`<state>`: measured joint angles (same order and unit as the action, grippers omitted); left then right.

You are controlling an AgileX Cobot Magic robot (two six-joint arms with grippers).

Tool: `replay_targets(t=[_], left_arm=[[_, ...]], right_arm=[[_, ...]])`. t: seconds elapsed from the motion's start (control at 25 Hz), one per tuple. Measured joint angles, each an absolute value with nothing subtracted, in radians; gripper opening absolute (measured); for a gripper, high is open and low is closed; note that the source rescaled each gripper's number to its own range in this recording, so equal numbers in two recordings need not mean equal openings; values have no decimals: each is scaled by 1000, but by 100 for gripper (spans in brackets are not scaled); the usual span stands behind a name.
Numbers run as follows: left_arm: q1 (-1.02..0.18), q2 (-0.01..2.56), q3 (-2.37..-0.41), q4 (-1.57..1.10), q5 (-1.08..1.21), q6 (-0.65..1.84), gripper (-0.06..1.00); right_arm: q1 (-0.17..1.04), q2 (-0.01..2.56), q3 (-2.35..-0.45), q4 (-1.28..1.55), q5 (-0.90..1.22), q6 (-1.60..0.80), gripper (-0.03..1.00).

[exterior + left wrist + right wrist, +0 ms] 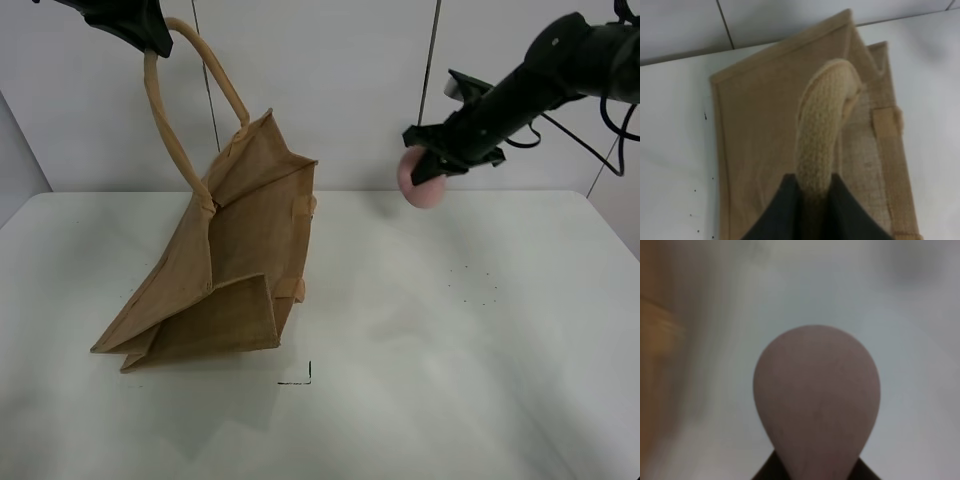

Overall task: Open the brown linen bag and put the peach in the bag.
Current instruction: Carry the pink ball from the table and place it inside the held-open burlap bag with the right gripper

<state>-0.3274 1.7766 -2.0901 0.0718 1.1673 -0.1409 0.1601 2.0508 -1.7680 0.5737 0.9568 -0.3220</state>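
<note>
Coarse tan weave: the brown linen bag (225, 260) stood tilted at the left of the white surface (450, 350), its base on the surface and its mouth drawn upward by one padded handle (175, 130). The left end effector (155, 42) was clamped on the top of that loop, apparently to pull one wall away from the other so that the mouth gaped toward the right. Further right, well apart from the bag and clear above the surface, the right end effector (440, 158) was closed around the peach (421, 180), holding it aloft, probably in readiness for carrying it across to the opening. No brand, label or lettering could be read on bag or peach. The only markings were a small black corner mark (300, 377) on the surface near the bag's base and scattered small black dots.
</note>
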Motion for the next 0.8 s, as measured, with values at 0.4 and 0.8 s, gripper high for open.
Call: replay_targets(t=[0.4,0.8], left_arm=[[-327,1777,-2090,72,1167,-134,0],[-327,1777,-2090,72,1167,-134,0]], right_arm=[[492,2074,-1841,606,825,-527,0],[604,2276,-1841,627,680,-697,0]])
